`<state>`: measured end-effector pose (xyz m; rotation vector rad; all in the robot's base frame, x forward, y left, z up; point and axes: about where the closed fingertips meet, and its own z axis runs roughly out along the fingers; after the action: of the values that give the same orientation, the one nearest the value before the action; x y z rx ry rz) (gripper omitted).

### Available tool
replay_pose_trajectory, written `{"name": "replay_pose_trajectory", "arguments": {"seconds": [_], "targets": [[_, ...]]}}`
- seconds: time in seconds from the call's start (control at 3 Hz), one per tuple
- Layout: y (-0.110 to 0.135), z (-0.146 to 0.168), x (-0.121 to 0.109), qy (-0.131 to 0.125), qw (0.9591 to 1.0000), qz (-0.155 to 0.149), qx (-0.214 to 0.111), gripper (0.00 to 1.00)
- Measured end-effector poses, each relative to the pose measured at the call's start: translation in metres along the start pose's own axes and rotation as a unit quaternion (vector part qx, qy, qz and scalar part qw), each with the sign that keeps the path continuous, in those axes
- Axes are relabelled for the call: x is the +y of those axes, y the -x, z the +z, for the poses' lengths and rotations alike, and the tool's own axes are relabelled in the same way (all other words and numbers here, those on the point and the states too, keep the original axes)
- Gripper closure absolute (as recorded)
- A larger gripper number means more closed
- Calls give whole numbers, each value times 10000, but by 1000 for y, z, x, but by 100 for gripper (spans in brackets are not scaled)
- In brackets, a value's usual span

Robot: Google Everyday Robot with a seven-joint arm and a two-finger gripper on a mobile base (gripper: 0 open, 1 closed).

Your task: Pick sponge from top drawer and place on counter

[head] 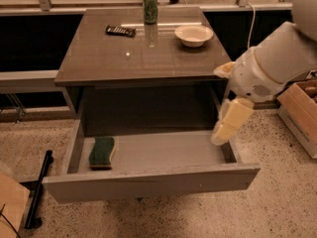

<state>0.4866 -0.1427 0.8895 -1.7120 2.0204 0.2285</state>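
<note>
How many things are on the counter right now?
3: soda can back centre, bowl back right, flat black object back left. Nothing seems hidden. The gripper hangs over the top drawer's right end.

One each: sponge (pixel 102 151), can (pixel 150 7), bowl (pixel 193 34), remote (pixel 120 31), gripper (pixel 224 132) (above drawer (pixel 148 183)).

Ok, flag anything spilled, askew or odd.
Nothing stands out. Sponge lies flat at the left end of the open drawer; can and bowl sit upright on the counter; gripper hangs over the drawer's right end.
</note>
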Motion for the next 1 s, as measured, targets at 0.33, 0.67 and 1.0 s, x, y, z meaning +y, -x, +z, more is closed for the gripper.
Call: {"name": "replay_pose_trajectory", "arguments": {"seconds": [0.33, 0.67, 1.0], "targets": [[31, 52, 5, 277, 9973, -30, -686, 0], [58, 102, 10, 482, 9925, -81, -1125, 0], [83, 155, 12, 672, 9863, -55, -1504, 0]]}}
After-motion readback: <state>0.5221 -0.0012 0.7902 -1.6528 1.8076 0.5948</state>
